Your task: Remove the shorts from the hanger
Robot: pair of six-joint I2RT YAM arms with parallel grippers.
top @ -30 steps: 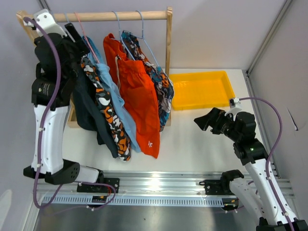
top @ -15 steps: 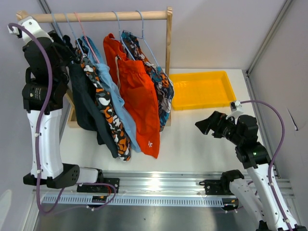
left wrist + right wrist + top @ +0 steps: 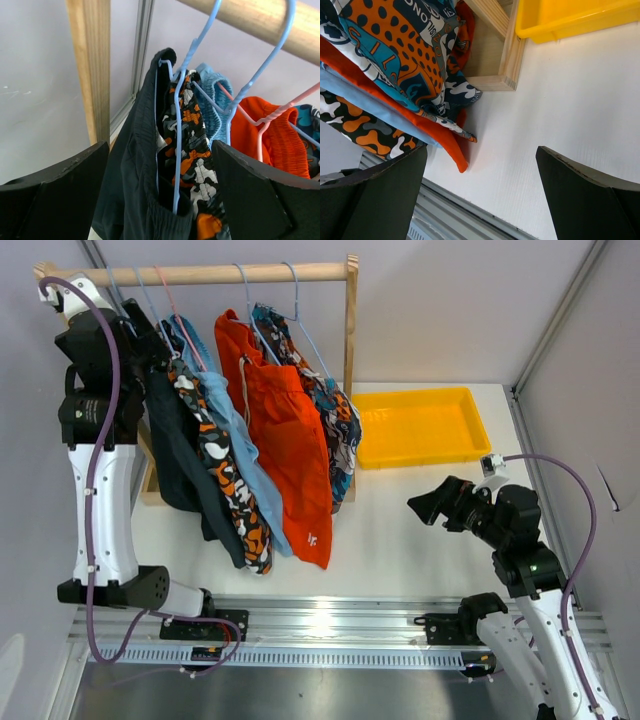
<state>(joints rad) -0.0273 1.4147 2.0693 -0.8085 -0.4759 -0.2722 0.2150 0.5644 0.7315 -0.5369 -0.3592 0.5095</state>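
Hanging on wooden rail: all five shorts, each on own hanger; none removed yet. Left gripper, fingers apart, faces waistband of dark navy pair, not clamped. Right gripper, fingers apart, empty, above table.

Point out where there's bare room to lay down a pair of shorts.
The yellow tray holds nothing. Bare table runs from the rack post to the right tool, between the tray and the near metal rail. Crowded: under the rod, where five shorts hang packed together and the open left tool faces the dark pair.
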